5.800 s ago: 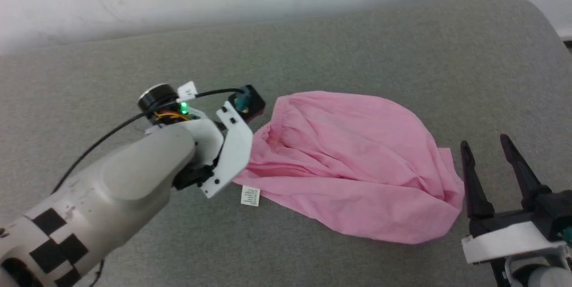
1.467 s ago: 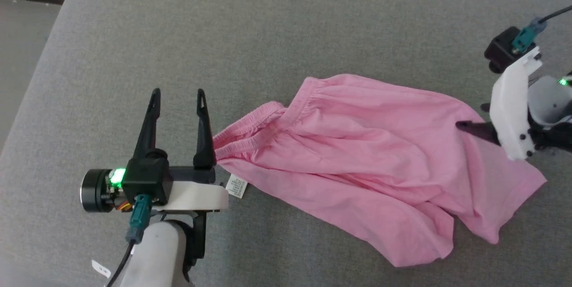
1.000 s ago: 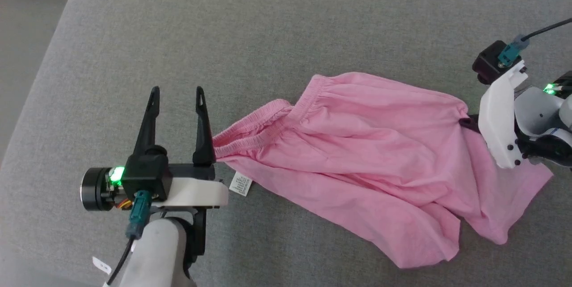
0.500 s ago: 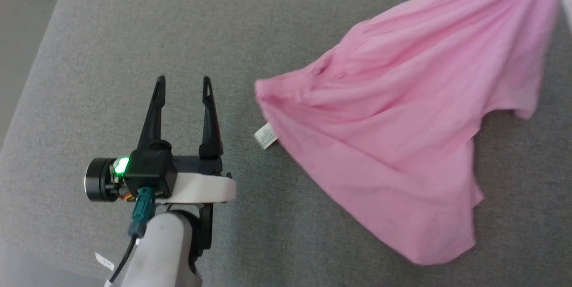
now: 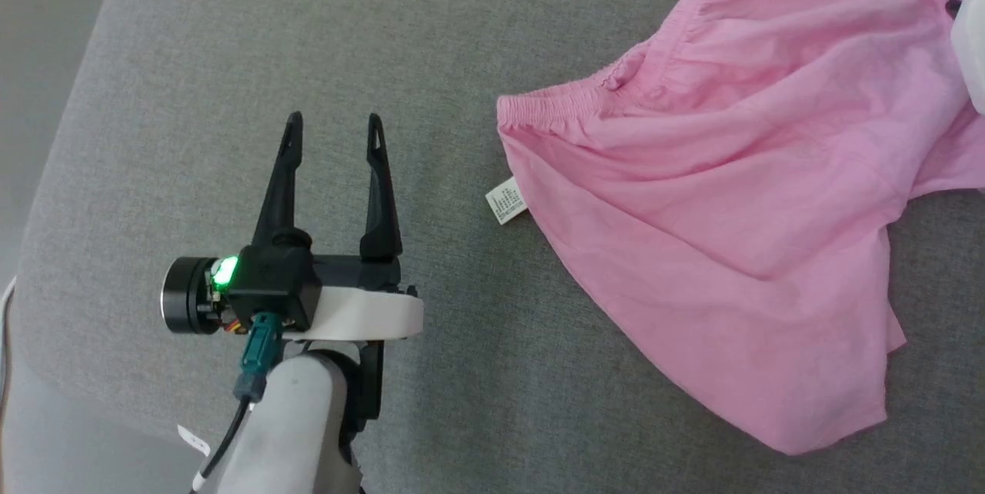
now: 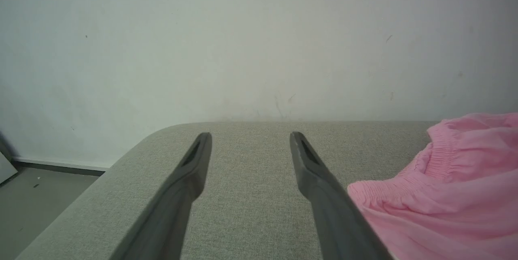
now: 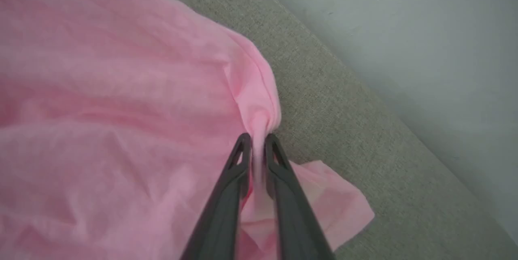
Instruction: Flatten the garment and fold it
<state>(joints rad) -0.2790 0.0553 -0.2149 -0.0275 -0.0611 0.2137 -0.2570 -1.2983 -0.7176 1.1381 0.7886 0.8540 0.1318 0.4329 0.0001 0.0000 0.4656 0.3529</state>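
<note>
One pink garment (image 5: 731, 194) is laid crumpled on the grey cushion (image 5: 462, 32), with one white label (image 5: 506, 200) seen at its hem. Its bunched edge is pinched by the right tool (image 7: 257, 138). The left tool (image 5: 335, 121) is held spread and empty nearby.

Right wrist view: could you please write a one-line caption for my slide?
Right gripper pinches a fold of the pink garment, which spreads over the grey cushion.
</note>
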